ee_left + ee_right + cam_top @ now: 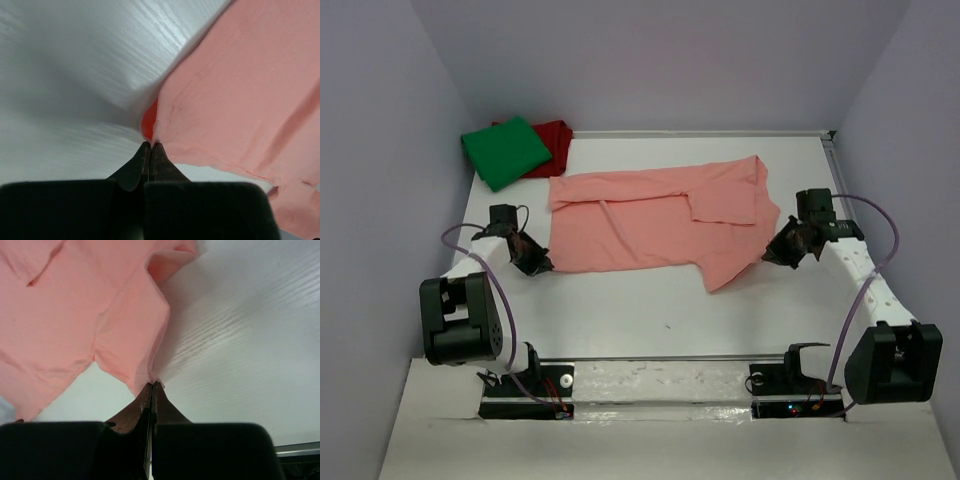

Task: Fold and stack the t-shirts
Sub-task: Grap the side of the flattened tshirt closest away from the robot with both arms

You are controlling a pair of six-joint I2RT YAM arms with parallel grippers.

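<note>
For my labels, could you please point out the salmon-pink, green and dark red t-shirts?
salmon-pink t-shirt (640, 225): top external view, middle of its body.
green t-shirt (505, 152): top external view, its centre.
dark red t-shirt (558, 140): top external view, exposed right part.

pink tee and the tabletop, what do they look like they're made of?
Pink t-shirt: soft matte knit, likely cotton; it drapes in folds, and a stitched hem shows. Table: hard white board with faint linear grain and slight sheen; probably laminate or painted wood.
</note>
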